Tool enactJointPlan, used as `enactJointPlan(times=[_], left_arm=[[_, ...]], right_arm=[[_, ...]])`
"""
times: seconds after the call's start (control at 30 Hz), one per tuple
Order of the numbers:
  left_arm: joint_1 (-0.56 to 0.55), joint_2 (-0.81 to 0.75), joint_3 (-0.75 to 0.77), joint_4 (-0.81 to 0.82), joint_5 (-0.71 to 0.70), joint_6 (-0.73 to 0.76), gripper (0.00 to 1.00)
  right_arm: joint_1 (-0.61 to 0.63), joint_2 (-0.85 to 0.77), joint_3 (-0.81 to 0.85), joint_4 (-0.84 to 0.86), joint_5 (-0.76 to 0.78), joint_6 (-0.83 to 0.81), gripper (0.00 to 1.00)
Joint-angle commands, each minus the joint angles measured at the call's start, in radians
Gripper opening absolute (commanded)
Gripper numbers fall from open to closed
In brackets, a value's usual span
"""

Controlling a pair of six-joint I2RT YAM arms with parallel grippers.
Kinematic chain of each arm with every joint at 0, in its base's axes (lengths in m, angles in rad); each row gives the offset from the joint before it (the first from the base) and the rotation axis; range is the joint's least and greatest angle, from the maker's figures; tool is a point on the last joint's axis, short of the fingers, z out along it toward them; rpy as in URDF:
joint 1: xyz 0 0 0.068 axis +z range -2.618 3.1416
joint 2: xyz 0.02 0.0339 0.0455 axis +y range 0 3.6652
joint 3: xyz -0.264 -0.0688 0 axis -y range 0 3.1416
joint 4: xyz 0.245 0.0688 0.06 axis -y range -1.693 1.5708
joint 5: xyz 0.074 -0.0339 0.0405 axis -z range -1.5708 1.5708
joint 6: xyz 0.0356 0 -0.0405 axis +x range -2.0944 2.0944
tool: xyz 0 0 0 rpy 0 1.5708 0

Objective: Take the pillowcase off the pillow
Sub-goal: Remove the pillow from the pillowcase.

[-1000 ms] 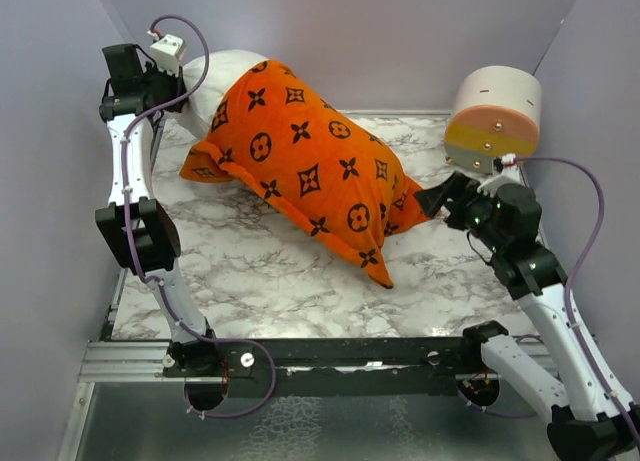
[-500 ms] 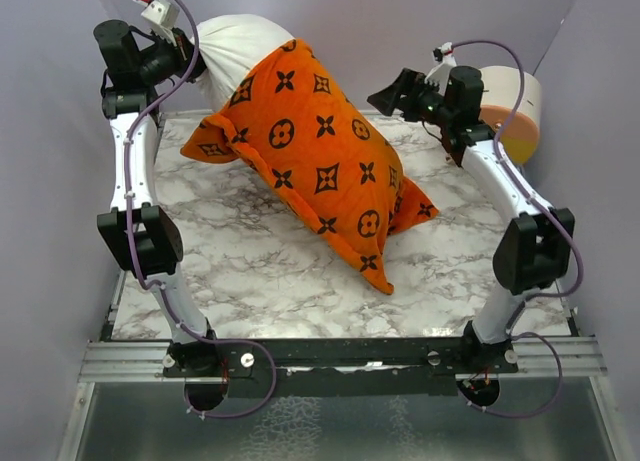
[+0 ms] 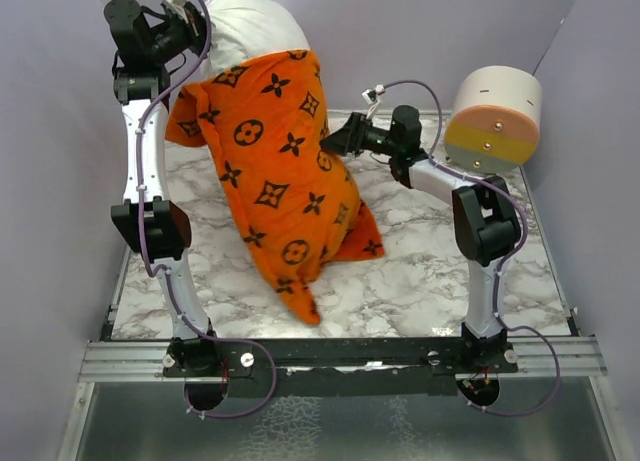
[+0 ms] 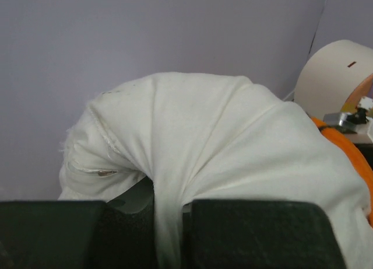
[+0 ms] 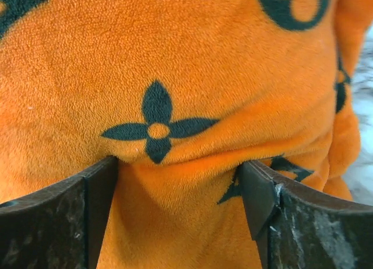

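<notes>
The white pillow [image 3: 255, 26] hangs nearly upright at the back left, and only its top end shows. The rest sits inside the orange pillowcase [image 3: 275, 171] with black flower marks, whose lower tip reaches the marble table [image 3: 420, 271]. My left gripper [image 3: 195, 26] is raised high and shut on a pinch of the pillow's white fabric [image 4: 204, 135], which runs down between its dark fingers [image 4: 262, 234]. My right gripper [image 3: 330, 141] presses into the pillowcase's right side. In the right wrist view its jaws stand wide apart with a fold of orange plush [image 5: 175, 59] bulging between the fingertips [image 5: 259, 193].
A white, orange and yellow cylinder [image 3: 492, 116] stands at the back right. Lilac walls close in the left, back and right sides. A metal rail [image 3: 350, 356] with both arm bases runs along the near edge.
My left arm has lifted the pillow end higher, so pillow and case now hang steeply. My right arm swung from the right side round to the pillowcase, and its jaws have narrowed slightly.
</notes>
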Motion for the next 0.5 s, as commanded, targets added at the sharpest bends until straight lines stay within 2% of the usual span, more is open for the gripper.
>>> enactJointPlan(times=[0.0, 0.07, 0.13, 0.2, 0.27, 0.37, 0.47], left_arm=[[-0.134, 0.026, 0.272, 0.179, -0.024, 0.030, 0.00], [-0.188, 0.032, 0.325, 0.209, -0.026, 0.055, 0.00], [-0.238, -0.004, 0.307, 0.261, -0.014, 0.054, 0.00], [-0.283, -0.075, 0.229, 0.329, 0.029, 0.053, 0.00], [-0.317, -0.177, 0.098, 0.418, 0.069, 0.057, 0.00], [-0.346, -0.333, -0.085, 0.509, 0.081, 0.103, 0.00], [-0.348, -0.444, -0.201, 0.441, 0.075, 0.222, 0.00]], right_arm=[[0.090, -0.175, -0.097, 0.292, -0.048, 0.024, 0.79], [0.112, -0.302, -0.155, 0.228, 0.093, -0.129, 0.76], [0.154, -0.430, -0.200, 0.121, 0.256, -0.327, 0.76], [0.212, -0.541, -0.257, 0.050, 0.523, -0.524, 0.75], [0.257, -0.626, -0.327, 0.053, 0.686, -0.635, 0.74], [0.287, -0.707, -0.416, 0.032, 0.775, -0.689, 0.74], [0.287, -0.765, -0.449, -0.093, 0.747, -0.678, 0.82]])
